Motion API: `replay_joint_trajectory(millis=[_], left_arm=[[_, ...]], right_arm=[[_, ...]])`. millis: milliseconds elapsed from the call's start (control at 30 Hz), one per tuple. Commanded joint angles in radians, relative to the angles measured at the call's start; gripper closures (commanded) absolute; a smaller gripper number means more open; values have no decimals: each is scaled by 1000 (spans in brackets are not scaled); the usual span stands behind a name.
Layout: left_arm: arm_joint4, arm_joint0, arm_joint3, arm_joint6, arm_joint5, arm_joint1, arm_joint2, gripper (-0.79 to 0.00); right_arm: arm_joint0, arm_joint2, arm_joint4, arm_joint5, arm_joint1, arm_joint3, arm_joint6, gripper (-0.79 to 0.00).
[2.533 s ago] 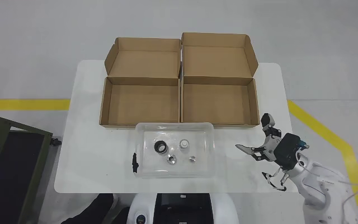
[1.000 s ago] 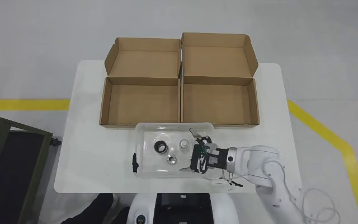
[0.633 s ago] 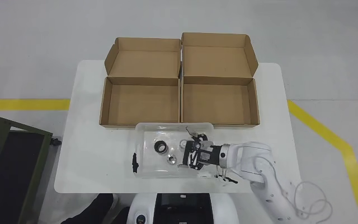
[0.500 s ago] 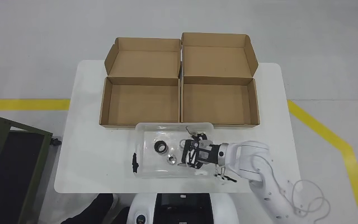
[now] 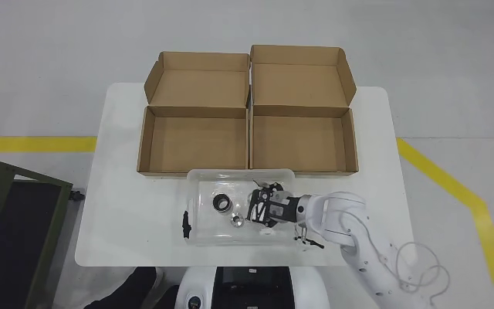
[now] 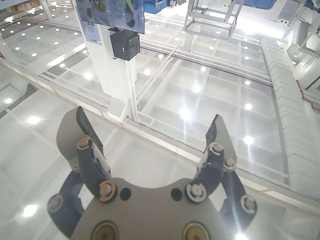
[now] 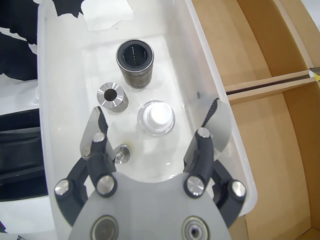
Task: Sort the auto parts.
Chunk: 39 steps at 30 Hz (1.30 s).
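Over clear tub (image 7: 200, 51), my right hand (image 7: 157, 108) hangs, spread apart; white-capped part (image 7: 156, 121) stands upright beneath, centred in gap. Left hand (image 6: 147, 116) faces ceiling (image 6: 200, 76), also apart.

Four auto parts (image 7: 135, 63) in clear bin (image 7: 206, 58)

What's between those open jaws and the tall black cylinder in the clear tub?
In the right wrist view, a clear part with a white cap and a steel sleeve stand between the jaws and the black cylinder.
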Motion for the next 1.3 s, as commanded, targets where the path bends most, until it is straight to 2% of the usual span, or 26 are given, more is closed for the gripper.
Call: replay_joint_trajectory(millis=[0,200,233,267,333,433,567,600,1000,1267], left_arm=[[0,0,0,0,0,0,0,-785],[0,0,0,0,0,0,0,-785],[0,0,0,0,0,0,0,-785],[0,0,0,0,0,0,0,-785],[0,0,0,0,0,0,0,-785],[0,0,0,0,0,0,0,-785],[0,0,0,0,0,0,0,-785],[0,0,0,0,0,0,0,-785],[0,0,0,0,0,0,0,-785],[0,0,0,0,0,0,0,-785]], right_arm=[[7,-8,-2,3,0,12,2,-597],[24,-24,2,11,1,35,0,-511],[25,-25,3,14,1,39,0,-468],[27,-26,4,15,2,40,-1,-391],[28,-28,5,16,3,42,-2,-354],[28,-27,10,16,5,41,-2,-259],[25,-25,18,6,9,18,-9,-34],[22,-23,21,2,11,9,-12,0],[-19,18,15,-17,30,-154,-77,0],[4,28,55,-43,36,-226,-113,0]])
